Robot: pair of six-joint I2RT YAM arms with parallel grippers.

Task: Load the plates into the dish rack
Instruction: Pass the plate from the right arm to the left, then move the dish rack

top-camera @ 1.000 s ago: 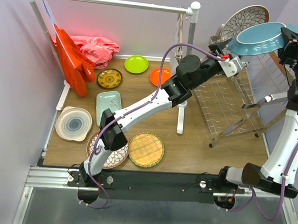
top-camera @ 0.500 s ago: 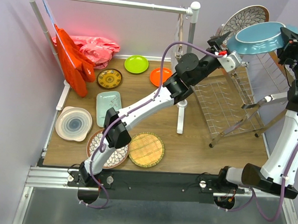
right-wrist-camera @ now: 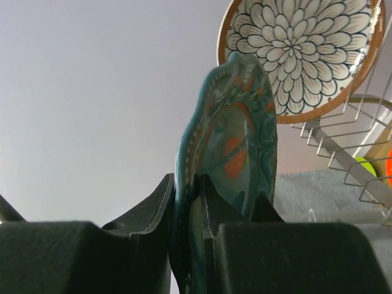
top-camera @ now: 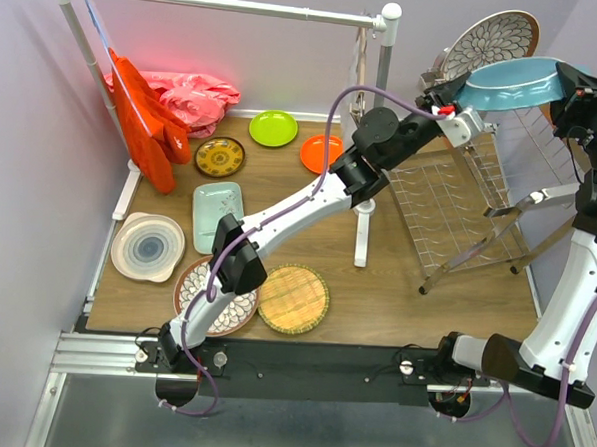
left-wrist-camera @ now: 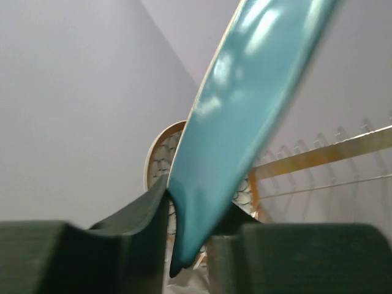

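My right gripper (right-wrist-camera: 187, 211) is clamped on the rim of the teal scalloped plate (top-camera: 511, 82), one finger pressed to each face. My left gripper (left-wrist-camera: 187, 223) pinches the opposite rim the same way. Between the two arms the plate hangs tilted in the air above the far end of the dish rack (top-camera: 450, 206). Just behind it a brown-rimmed floral plate (top-camera: 495, 38) stands upright in the rack. The others lie flat on the table (top-camera: 395, 299), well to the left — lime green plate (top-camera: 273, 128), orange plate (top-camera: 317, 152), mint tray (top-camera: 217, 209) and woven yellow plate (top-camera: 293, 298) among them.
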